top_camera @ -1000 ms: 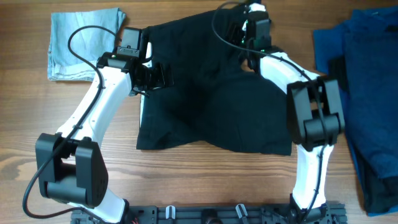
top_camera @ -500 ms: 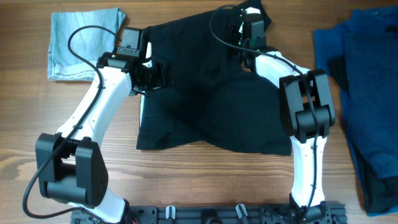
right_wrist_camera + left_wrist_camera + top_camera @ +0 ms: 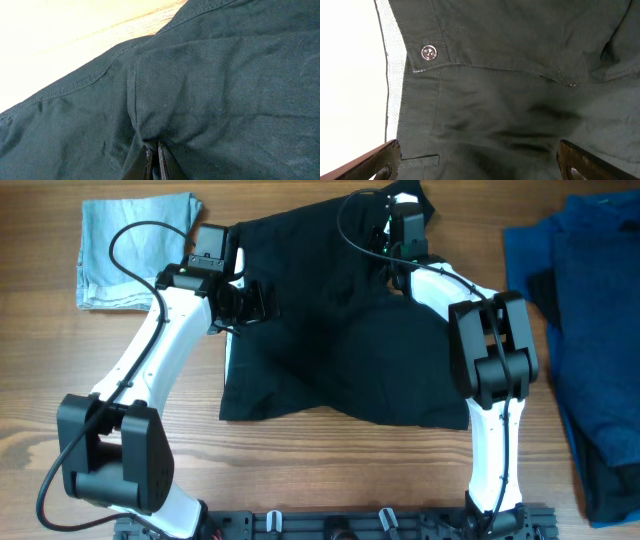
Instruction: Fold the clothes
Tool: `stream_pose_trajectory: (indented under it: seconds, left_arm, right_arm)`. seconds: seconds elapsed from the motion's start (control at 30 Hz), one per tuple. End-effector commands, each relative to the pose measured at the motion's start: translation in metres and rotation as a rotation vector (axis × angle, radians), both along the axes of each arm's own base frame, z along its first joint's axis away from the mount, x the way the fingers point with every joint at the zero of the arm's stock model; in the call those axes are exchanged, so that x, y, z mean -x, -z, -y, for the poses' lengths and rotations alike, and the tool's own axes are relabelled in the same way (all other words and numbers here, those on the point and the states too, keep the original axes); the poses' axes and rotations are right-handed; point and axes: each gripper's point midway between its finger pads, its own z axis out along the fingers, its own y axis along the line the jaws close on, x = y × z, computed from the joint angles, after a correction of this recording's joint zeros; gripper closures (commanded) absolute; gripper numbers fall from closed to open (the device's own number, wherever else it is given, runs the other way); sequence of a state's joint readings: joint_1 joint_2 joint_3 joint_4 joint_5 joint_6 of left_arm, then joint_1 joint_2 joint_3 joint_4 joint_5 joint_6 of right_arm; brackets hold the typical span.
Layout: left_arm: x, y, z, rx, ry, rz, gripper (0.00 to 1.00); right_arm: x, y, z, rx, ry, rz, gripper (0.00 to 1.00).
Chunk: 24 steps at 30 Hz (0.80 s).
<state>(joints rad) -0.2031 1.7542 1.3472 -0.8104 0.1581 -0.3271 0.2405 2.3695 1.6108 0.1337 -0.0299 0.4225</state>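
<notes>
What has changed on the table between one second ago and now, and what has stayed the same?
The right gripper moved slightly down and closed, pinching a fold of the black shorts near their far right corner; its elbow swung left. The left gripper stayed open above the waistband, and the shorts stayed spread out.

Two lots of cloth on a wooden table

A pale-blue cloth is laid folded and flat at the far left corner of the wooden table. A heap of dark-blue cloth is piled along the right edge and is cut off by the side of the picture. Some black cloth is seen mixed into the heap near its lower end. The two lots are set well apart. In the right wrist view, a strip of bare wood is seen, brightly lit.
</notes>
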Motion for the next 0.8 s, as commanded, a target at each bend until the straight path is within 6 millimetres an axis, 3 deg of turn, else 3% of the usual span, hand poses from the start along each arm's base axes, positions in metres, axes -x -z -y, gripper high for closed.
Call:
stream_pose_trajectory:
  seconds: [0.0, 0.23, 0.43, 0.77]
  left_arm:
    - [0.003, 0.006, 0.002, 0.003, 0.009, -0.018, 0.0]
    - [0.003, 0.006, 0.002, 0.003, 0.009, -0.019, 0.0]
    - [0.003, 0.006, 0.002, 0.003, 0.009, -0.018, 0.0]
    - [0.003, 0.006, 0.002, 0.003, 0.009, -0.018, 0.0]
  right_arm:
    - [-0.005, -0.011, -0.005, -0.006, -0.013, 0.014, 0.96]
    - [0.001, -0.052, 0.012, 0.015, 0.023, 0.013, 0.96]
    - [0.007, -0.069, 0.018, 0.018, 0.031, 0.001, 0.96]
    - [0.027, -0.045, 0.055, 0.053, 0.131, -0.151, 0.96]
